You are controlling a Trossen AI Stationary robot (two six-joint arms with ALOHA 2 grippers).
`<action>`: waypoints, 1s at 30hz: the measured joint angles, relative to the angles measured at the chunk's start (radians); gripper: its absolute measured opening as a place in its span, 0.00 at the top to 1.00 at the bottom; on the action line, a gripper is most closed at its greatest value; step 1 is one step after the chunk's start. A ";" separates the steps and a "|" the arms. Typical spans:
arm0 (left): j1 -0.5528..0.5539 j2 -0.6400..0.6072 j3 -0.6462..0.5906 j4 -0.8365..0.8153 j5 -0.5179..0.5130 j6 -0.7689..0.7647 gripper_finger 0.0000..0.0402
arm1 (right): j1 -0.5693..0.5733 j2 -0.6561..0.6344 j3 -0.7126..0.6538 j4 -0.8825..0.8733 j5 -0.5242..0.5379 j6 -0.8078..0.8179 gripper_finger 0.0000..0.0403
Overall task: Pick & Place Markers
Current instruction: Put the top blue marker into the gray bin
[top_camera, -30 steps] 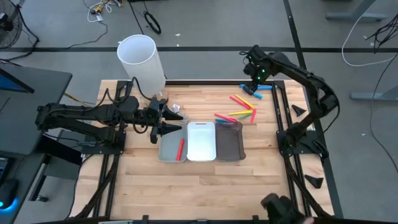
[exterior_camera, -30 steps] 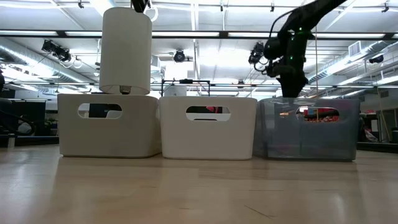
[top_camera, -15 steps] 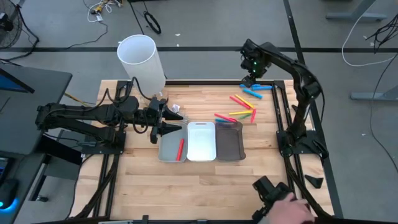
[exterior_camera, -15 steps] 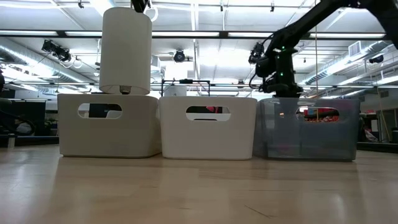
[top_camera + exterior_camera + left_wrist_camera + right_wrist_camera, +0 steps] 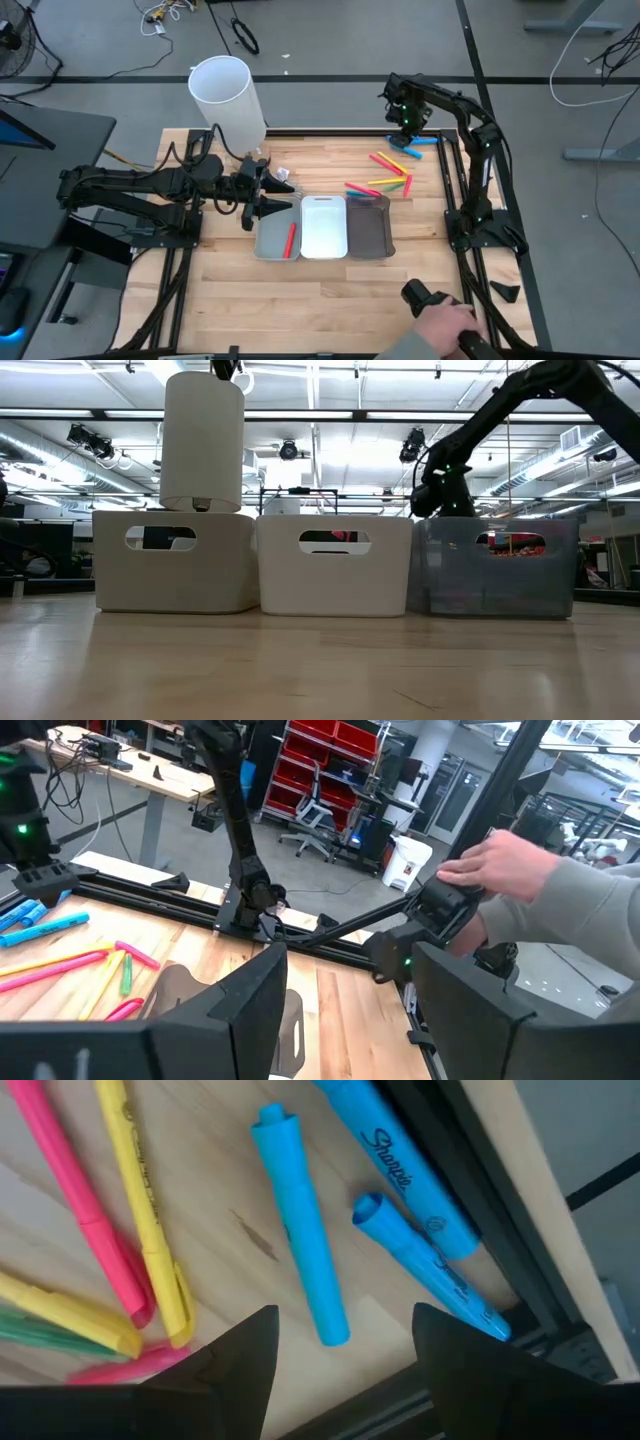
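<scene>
**Right arm lines up over the blue markers at the far corner**

The right gripper [image 5: 404, 118] hovers at the table's far right corner with its fingers spread wide and nothing between them; in its wrist view a blue marker [image 5: 300, 1267] lies squarely in the gap. To take it cleanly, I'd judge it should drop straight down with the fingers either side of the barrel's middle, clear of the two neighbouring blue pens [image 5: 420, 1250] just beside it near the table's edge rail.

The left gripper [image 5: 268, 192] waits over the light grey tray [image 5: 270, 240], open and empty.

By my count: three trays side by side, the white tray [image 5: 323, 228] between the light grey and the dark grey tray [image 5: 370, 232]. One red marker [image 5: 291, 238] lies in the light grey tray. On the wood, four blue, and a loose cluster of pink, yellow and green ones [image 5: 385, 178] whose exact number I can't settle. One tall white cylinder [image 5: 228, 98].
</scene>
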State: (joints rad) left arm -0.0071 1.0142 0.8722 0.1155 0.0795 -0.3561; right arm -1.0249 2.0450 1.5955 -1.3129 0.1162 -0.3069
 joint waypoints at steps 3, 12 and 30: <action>0.000 0.000 0.000 0.000 0.000 0.000 0.45 | 0.002 0.025 0.000 0.002 0.000 -0.005 0.42; 0.000 0.000 0.000 0.000 0.000 0.000 0.45 | 0.010 0.090 0.000 -0.007 -0.001 -0.016 0.42; 0.000 0.000 0.000 0.000 0.000 0.000 0.45 | 0.015 0.172 -0.001 0.013 0.000 -0.015 0.57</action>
State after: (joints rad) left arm -0.0071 1.0142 0.8722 0.1158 0.0795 -0.3561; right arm -1.0096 2.2166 1.5948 -1.2994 0.1162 -0.3218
